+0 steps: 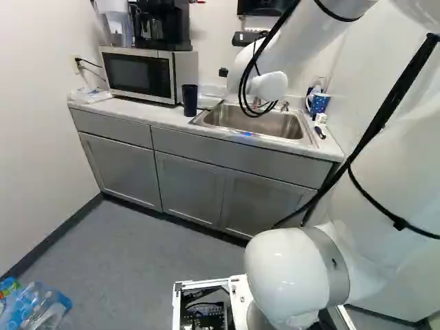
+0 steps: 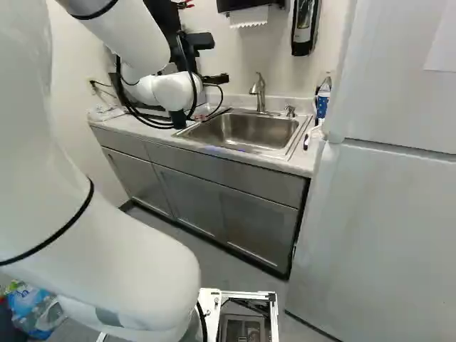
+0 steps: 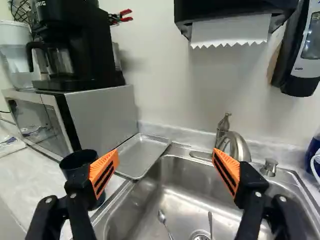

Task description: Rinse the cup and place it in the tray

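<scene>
Gripper fingers stand wide apart with nothing between their pads, facing the sink and its faucet. Dark cup sits upright on the surface by the microwave, partly hidden behind one finger in the wrist view; the metal tray lies between microwave and sink, and a spoon rests in the basin.

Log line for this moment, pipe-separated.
gripper: open, nothing held | dark cup: on counter beside microwave, not in tray | tray: empty, beside sink | faucet: no flow visible
</scene>
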Available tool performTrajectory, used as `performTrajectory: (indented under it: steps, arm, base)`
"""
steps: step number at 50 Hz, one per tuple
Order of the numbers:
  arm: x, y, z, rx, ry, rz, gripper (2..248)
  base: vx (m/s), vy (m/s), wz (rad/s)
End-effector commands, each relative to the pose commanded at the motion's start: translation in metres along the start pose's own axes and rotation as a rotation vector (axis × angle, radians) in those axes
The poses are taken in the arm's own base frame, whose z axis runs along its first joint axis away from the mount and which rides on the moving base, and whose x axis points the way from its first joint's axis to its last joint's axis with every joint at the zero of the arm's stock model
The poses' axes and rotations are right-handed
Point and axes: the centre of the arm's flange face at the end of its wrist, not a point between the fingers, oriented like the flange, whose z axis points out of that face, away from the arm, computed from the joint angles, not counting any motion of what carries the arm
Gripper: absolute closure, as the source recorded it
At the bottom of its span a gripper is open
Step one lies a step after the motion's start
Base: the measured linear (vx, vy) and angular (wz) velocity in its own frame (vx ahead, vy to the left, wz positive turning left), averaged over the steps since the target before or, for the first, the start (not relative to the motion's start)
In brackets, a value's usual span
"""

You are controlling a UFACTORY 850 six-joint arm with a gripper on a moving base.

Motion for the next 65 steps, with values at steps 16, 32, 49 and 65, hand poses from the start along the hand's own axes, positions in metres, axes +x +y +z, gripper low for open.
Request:
performTrajectory:
  steps: [16, 32, 49, 65]
  arm:
    - [0.0, 0.0, 0.0, 0.0, 0.0, 0.0, 3]
    - [0.0, 0.0, 0.0, 0.0, 0.0, 0.0, 3]
    - [0.0, 0.0, 0.001, 0.0, 0.0, 0.0, 3]
    - [0.001, 0.0, 0.023, 0.0, -0.003, 0.0, 3]
  base:
    - [0.041, -0.057, 0.004]
    - [0.0, 0.0, 0.0]
    - [0.0, 0.0, 0.0]
    - [0.0, 0.0, 0.0]
